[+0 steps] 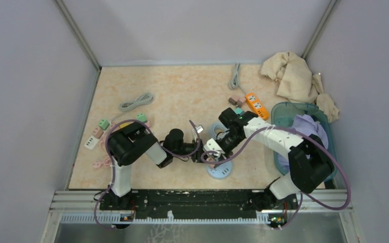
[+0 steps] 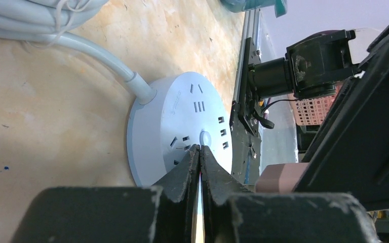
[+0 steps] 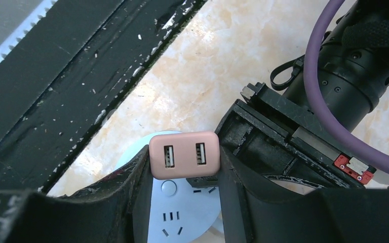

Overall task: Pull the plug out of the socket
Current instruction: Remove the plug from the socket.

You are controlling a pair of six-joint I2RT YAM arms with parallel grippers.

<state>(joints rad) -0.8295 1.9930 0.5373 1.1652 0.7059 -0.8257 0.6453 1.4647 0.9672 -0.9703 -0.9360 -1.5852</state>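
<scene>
Pink plastic is what your right gripper (image 3: 184, 167) has between its fingers (image 3: 134, 190). The two black pads are clamped on the sides of the pink plug (image 3: 184, 154), and its two USB ports face the wrist camera. Directly under the plug you see the round socket (image 3: 174, 217), pale blue-white, with its centre button and several slot groups uncovered. In the left wrist view the plug shows as a pink block with a gap between it and the socket face, so it looks to be out of the socket. Your left gripper (image 2: 200, 150) has its fingers pressed together with nothing between them, and their tips sit at the socket's top, just beside the centre button. A thick pale cable (image 2: 101, 58) leaves the socket's rim and runs over the marbled beige table (image 2: 40, 131). Farther back in the top view, an orange power strip (image 1: 256, 105) lies near a teal basin (image 1: 283, 112).
</scene>
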